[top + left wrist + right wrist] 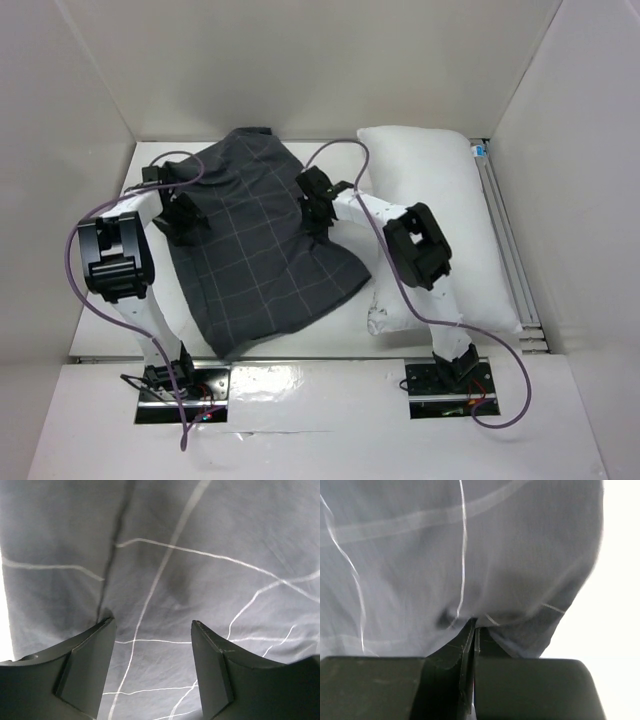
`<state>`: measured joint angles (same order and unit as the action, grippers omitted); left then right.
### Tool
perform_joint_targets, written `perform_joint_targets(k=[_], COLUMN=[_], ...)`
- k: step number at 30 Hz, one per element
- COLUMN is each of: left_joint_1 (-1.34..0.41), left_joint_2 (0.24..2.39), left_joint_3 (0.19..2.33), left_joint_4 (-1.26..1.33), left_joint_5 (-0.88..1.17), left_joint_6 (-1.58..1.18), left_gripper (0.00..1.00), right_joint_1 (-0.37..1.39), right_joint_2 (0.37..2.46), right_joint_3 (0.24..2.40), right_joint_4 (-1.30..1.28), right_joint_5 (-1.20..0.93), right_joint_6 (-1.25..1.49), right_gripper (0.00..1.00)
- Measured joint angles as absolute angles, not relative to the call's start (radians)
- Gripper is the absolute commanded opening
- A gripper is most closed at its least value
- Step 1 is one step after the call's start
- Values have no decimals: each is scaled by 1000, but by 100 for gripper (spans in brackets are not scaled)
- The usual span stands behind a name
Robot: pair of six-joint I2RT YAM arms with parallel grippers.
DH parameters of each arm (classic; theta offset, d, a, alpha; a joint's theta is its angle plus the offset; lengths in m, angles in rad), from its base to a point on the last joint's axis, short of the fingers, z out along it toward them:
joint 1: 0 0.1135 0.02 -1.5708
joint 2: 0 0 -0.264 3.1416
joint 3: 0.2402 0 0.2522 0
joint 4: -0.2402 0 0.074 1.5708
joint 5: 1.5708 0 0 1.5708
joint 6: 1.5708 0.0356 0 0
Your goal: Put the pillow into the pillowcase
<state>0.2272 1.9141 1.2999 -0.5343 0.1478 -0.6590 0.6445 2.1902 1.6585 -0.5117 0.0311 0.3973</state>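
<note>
White walls [300, 60] enclose the white bench [330, 340]; the left end effector [152, 625] gapes over the pillowcase [250, 250], the right end effector [472, 625] pinches it, the pillow [440, 190] just right.

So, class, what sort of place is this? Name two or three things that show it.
Probably a robot test cell, not a bedroom: plain white walls box in the table, the left arm and right arm are bolted at its near edge, and the pillow and pillowcase lie there.
</note>
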Motion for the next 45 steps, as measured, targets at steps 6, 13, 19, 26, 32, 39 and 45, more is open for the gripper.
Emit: perform_joint_targets(k=[6,13,19,26,32,39,45], left_joint_1=[226,124,-140,-443,-608,-641,-579], left_joint_2=[1940,1820,1555,1467,1517,1643,1626], left_joint_3=[1426,1504,1388,1265,1207,1155,1197], left_joint_4=[-562,-640,-699,-829,-906,-896,-893], left_joint_5=[170,151,155,107,44,4,-35], left_joint_6=[-642,-559,-468,-420,-451,-492,-504], left_gripper=[81,84,94,96,94,30,0], right_joint_1=[599,562,556,439,355,342,339], right_joint_2=[2516,2432,2072,1681,1573,1525,1509], right_joint_3=[2209,2201,1935,1639,1537,1489,1449], right_joint_4=[-545,-557,-558,-572,-631,-678,-678], right_joint_5=[72,-11,-33,-22,15,15,-23], right_joint_6=[315,267,249,236,237,242,249], right_gripper=[40,90,96,96,97,97,97])
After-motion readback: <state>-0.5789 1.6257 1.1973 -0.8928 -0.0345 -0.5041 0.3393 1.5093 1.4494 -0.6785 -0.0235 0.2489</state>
